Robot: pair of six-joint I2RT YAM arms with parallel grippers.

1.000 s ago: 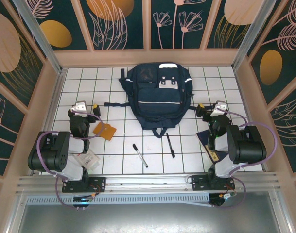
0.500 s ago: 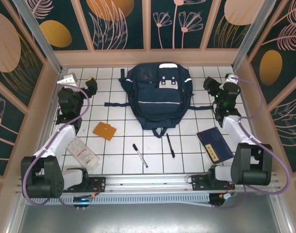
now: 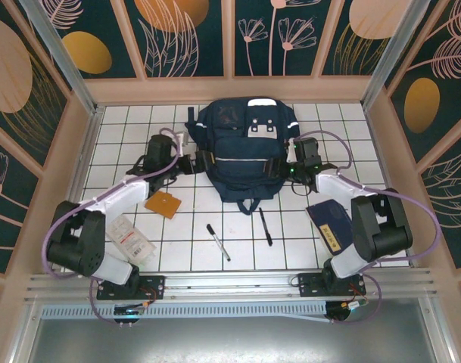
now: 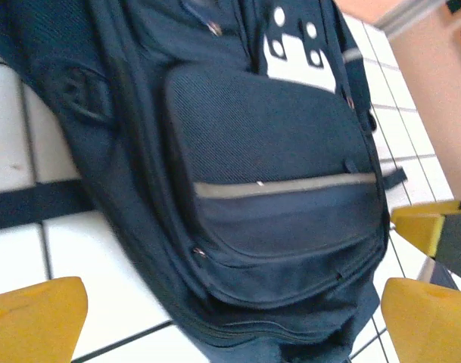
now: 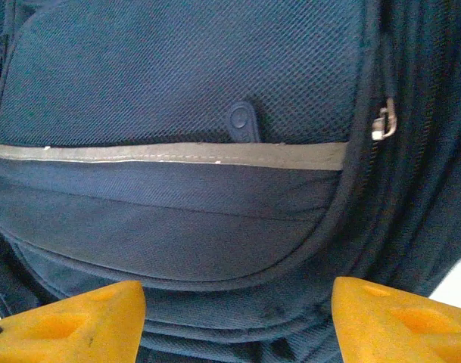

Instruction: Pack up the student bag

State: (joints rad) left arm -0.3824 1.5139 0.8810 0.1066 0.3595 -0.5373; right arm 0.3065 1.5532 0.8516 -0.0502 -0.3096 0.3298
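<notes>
The student bag [image 3: 245, 151], a large navy-blue backpack, lies flat at the back middle of the tiled table, front pocket up. My left gripper [image 3: 192, 161] is at its left side, and my right gripper [image 3: 290, 165] is at its right side. In the left wrist view the student bag [image 4: 268, 166] spreads ahead of the left gripper [image 4: 230, 325], whose yellow fingers [image 4: 33, 318] stand wide apart and hold nothing. In the right wrist view the right gripper [image 5: 238, 325] is open, close over the bag's side seams, with the pocket's grey stripe [image 5: 169, 153] and a zip pull [image 5: 244, 121] ahead.
In front of the bag lie an orange-brown wallet [image 3: 163, 204], a black marker [image 3: 218, 242] and a black pen [image 3: 266, 227]. A dark-blue notebook [image 3: 334, 225] lies at the right, a clear packet [image 3: 130, 238] at the left. Wooden walls [image 3: 79, 144] enclose the table.
Both arms have swung from the table's outer sides in to the bag's flanks. The right jaws have narrowed somewhat; the left jaws stay wide.
</notes>
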